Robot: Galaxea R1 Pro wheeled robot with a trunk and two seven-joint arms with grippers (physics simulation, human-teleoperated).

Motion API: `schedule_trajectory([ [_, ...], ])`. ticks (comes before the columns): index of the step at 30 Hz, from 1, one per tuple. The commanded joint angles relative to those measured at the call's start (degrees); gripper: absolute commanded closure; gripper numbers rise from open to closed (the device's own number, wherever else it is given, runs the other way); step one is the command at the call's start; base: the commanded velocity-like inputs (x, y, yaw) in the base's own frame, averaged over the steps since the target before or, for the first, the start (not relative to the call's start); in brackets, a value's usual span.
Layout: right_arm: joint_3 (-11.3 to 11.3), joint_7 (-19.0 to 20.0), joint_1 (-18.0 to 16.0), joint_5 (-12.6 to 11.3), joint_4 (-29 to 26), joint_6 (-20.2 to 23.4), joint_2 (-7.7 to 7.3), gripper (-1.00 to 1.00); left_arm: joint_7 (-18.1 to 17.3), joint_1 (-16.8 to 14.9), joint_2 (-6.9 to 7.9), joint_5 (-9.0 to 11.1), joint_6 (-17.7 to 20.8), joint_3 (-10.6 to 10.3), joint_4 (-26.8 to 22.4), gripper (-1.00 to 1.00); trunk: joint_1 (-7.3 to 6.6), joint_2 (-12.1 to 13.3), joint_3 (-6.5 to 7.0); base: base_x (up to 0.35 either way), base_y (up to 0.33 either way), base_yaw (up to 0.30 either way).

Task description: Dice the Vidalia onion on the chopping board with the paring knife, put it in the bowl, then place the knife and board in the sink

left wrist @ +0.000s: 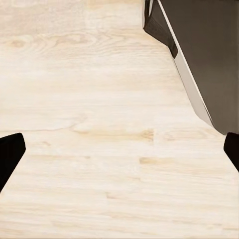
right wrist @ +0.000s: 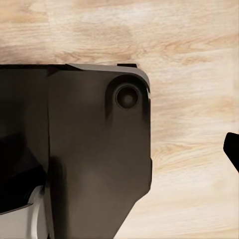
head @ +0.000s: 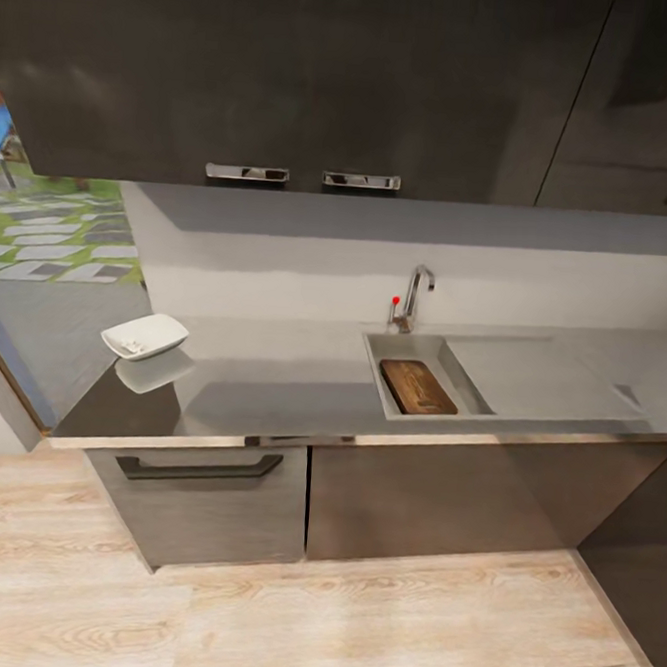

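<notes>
chopping board (head: 419,386) — in sink (head: 474,397) | bowl (head: 145,337) — on countertop (head: 269,389)

So there's a dark brown rectangular wooden chopping board (head: 418,387) lying flat in the basin of the grey steel sink (head: 474,393), taking up only part of it. Chrome tap with its red-tipped lever sits at the far edge. A white shallow rounded-square bowl (head: 145,337) sits way off left on the glossy grey countertop (head: 269,389).

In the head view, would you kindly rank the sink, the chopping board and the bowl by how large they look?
1. Sink, largest by far.
2. Bowl and chopping board look about alike; the board lies angled in the basin, so I won't rank them.
</notes>
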Motion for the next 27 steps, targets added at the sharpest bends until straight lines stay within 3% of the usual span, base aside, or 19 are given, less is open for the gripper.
schedule_trajectory([
  [1, 0.5, -0.2, 0.0, -0.6, 0.0, -0.3, -0.04, -1.0, 0.1, 0.0, 0.0, 0.4, -0.1, -0.1, -0.1, -1.0, 0.03, -0.1, -0.01, 0.0, 0.0, 0.0],
  [14, 0.6, -0.2, 0.0, -0.2, 0.0, -0.7, -0.19, -1.0, 0.1, 0.0, 0.0, 0.4, -0.1, -0.1, -0.1, -1.0, 0.03, -0.1, 1.16, 0.0, 0.0, 0.0],
  [27, 0.3, -0.3, 0.0, -0.3, -0.9, -0.8, -0.14, -1.0, 0.1, 0.0, 0.0, 0.4, -0.1, -0.1, -0.1, -1.0, 0.03, -0.1, 1.3, 0.0, 0.0, 0.0],
])
